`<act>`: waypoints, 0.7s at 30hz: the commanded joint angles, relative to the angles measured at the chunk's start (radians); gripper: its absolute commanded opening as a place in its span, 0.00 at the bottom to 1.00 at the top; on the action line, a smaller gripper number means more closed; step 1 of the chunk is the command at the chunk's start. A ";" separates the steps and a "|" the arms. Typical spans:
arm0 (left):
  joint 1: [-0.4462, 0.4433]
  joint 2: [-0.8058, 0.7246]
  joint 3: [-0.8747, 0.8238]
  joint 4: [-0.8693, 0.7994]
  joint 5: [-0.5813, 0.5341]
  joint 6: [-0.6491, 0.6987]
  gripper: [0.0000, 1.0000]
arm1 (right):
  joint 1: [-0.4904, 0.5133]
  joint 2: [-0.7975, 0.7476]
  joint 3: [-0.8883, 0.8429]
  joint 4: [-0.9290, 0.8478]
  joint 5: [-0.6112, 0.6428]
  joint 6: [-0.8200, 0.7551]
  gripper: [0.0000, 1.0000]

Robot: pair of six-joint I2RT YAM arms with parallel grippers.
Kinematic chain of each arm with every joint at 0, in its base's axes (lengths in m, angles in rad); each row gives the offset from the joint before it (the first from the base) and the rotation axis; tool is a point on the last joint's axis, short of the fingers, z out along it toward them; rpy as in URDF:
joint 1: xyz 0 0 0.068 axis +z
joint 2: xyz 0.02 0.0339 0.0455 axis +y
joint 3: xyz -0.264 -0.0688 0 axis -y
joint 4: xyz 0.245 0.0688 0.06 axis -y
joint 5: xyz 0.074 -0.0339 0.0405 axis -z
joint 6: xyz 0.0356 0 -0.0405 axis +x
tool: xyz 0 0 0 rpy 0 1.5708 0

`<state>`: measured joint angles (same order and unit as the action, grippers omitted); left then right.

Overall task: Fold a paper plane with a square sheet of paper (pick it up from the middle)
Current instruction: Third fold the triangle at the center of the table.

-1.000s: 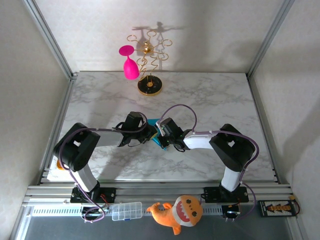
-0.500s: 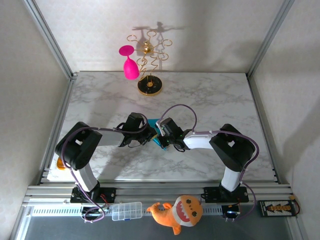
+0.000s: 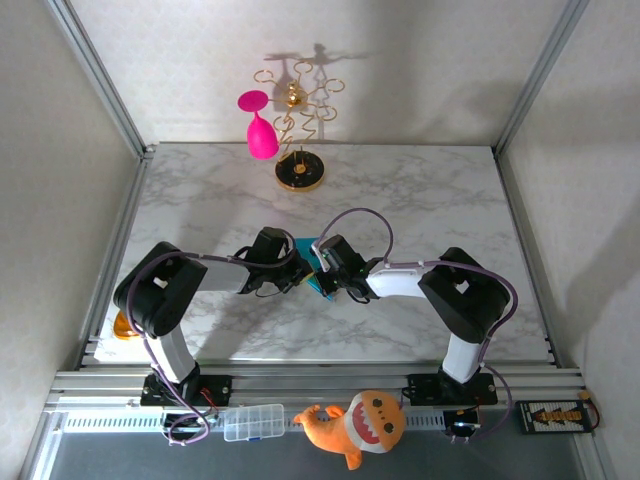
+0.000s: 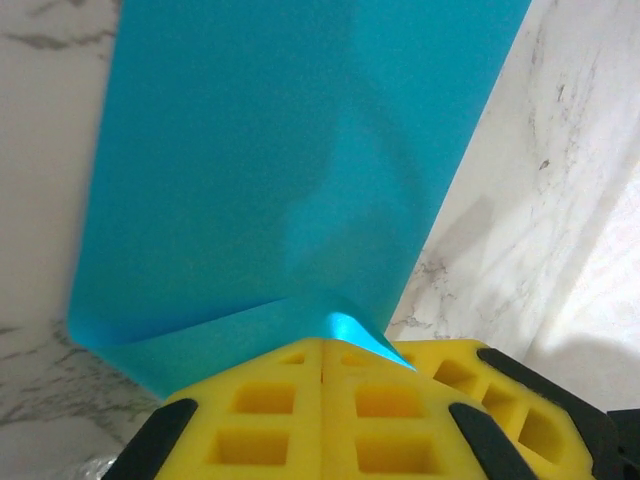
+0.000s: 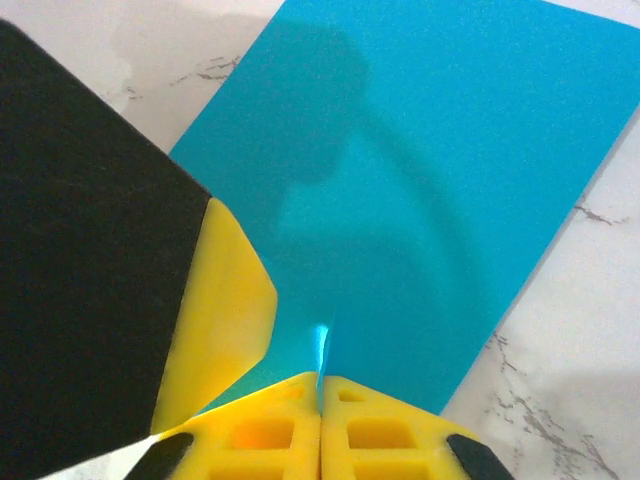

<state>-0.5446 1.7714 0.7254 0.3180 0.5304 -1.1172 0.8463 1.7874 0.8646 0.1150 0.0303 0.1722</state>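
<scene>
Turquoise-blue sheet of thin paper: lies at mid-worktop, mostly flat on the white marbled worktop, directly between the two wrists. Whether it is a single layer or already doubled, you cannot tell from these views.

Change over the last second: the left gripper has finished closing. Its yellow fingers now meet with no gap, and the near edge of the sheet curls up into the seam between them. The right gripper is as it was, fingers pressed together on a small raised ridge of the paper. Both arms have barely shifted in the overhead view.

Reading: you now hold the sheet at two points. My judgement is that the pick-up grasp is not yet final and that a re-grip with the left gripper comes next. Nothing plane-shaped exists yet.

Pose: both arms reach inward from their bases, elbows out to the sides, forearms low, wrists almost nose to nose over the sheet. The left gripper's black and yellow body sits just beside the right one's fingers.

Well apart, at the far edge: gold wire stand, pink goblet.
</scene>
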 commanded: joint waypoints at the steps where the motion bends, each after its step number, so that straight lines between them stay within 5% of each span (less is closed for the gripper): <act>1: -0.006 0.021 0.006 -0.029 -0.017 0.026 0.05 | -0.007 0.026 0.016 -0.040 0.002 0.006 0.08; 21: -0.003 0.037 0.032 -0.066 -0.031 0.053 0.05 | -0.008 0.016 0.019 -0.041 0.003 0.010 0.09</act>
<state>-0.5446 1.7889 0.7372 0.3008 0.5266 -1.0916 0.8455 1.7897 0.8680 0.1146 0.0299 0.1722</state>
